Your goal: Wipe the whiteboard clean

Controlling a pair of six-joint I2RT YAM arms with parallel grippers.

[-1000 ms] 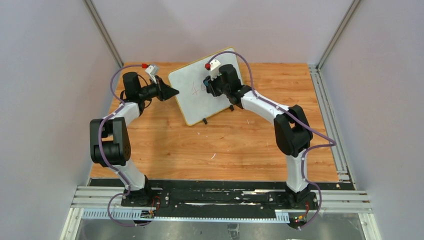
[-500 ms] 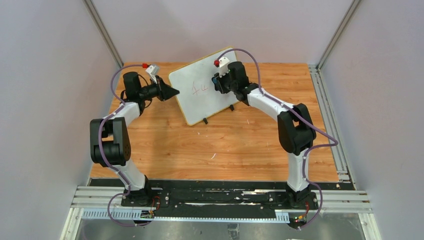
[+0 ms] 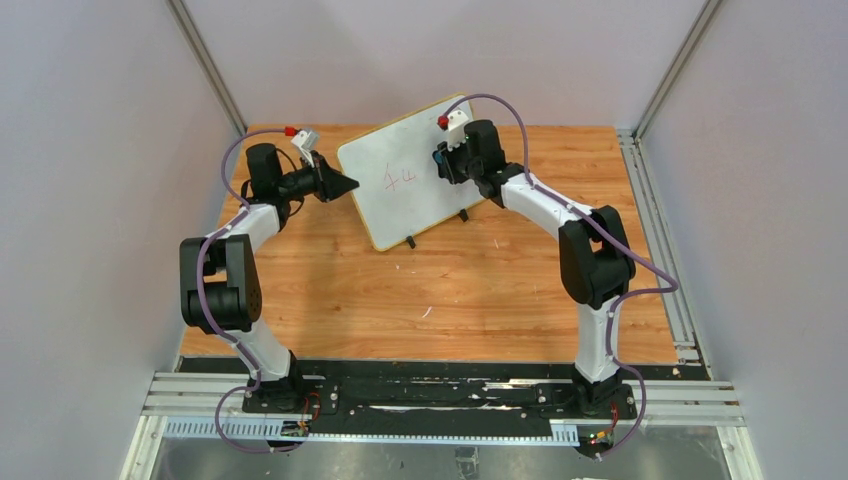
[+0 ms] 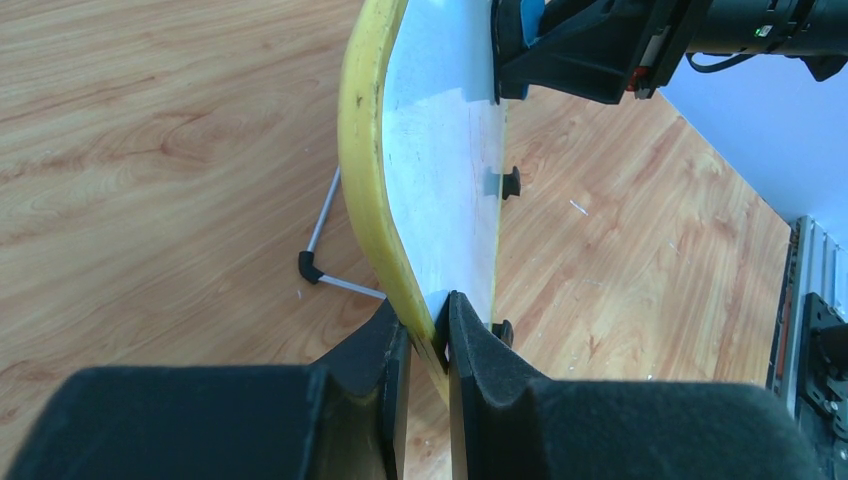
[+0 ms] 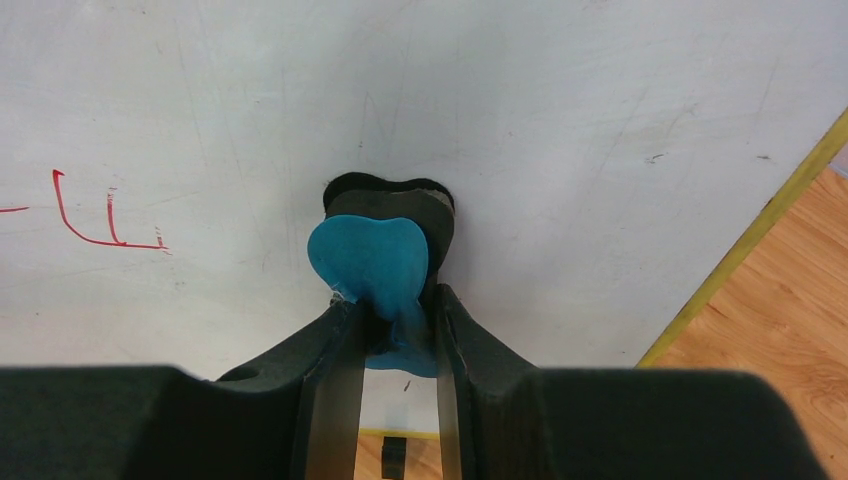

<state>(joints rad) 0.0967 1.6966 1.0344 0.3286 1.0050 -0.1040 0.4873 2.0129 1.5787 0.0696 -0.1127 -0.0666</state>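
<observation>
1. Shifted up and rightward since a second ago: right gripper [image 3: 447, 160], now near top right of board [image 3: 420, 210].
2. Clamped on blue eraser [image 5: 370, 255], dark pad seemingly pressed against white face.
3. Left gripper [image 4: 428, 325] pinched tight on yellow frame at board's left edge.
4. Board propped at a tilt on table [image 3: 450, 290], far centre; red marks [image 5: 100, 215] left of eraser.

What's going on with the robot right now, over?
Left tool shut on whiteboard edge. Right tool shut on blue eraser, against board. Red marks unerased. Nothing in the way.
</observation>
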